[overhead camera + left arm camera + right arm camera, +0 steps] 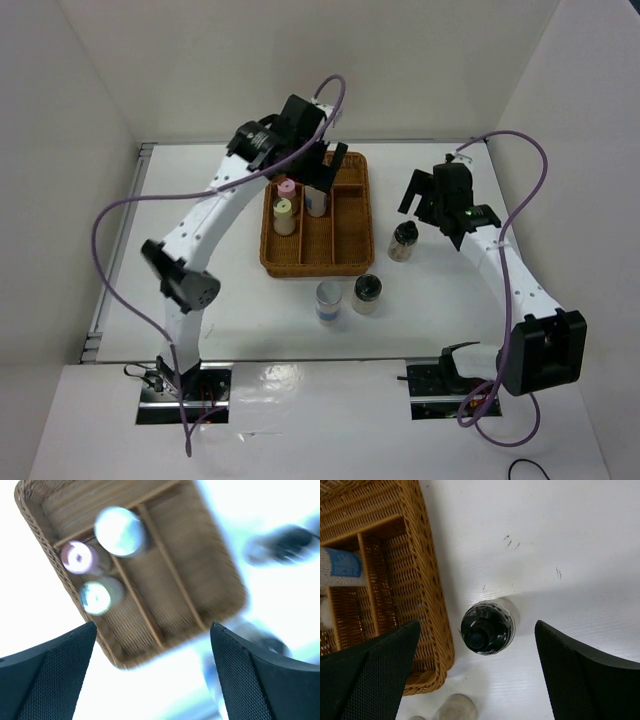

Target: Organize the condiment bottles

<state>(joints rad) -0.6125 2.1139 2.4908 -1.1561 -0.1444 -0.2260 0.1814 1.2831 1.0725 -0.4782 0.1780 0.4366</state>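
The left gripper [152, 630] was spread wide with nothing between its fingers [55, 675], hanging above the tray [210, 575] in a blurred wrist view. Below it, in the upper left of that frame, three jars stood upright inside the tray: the pink jar [78, 557] and the yellow jar [95, 597] together in the lane along the tray's left wall, and the silver jar [119, 531] in the next lane, close beside the pink one. From the top camera the left gripper [325, 165] sat over the far end of the tray [345, 262], at upper centre, with the pink jar [286, 187], yellow jar [284, 210] and silver jar [317, 200] just below it in the frame. The right gripper [477, 625] was also spread wide and holding nothing, with the black jar [486, 626] standing upright on the table [570, 540] between its fingers [585, 675] and clear of both. That jar was just beside the tray's right wall [427, 570] but apart from it. In the top view the right gripper [432, 208] was right of centre, above the black jar [403, 241]. Two more jars stood side by side on the table [250, 320] just below the tray: the blue-labelled jar [329, 302] and a second black jar [367, 293].
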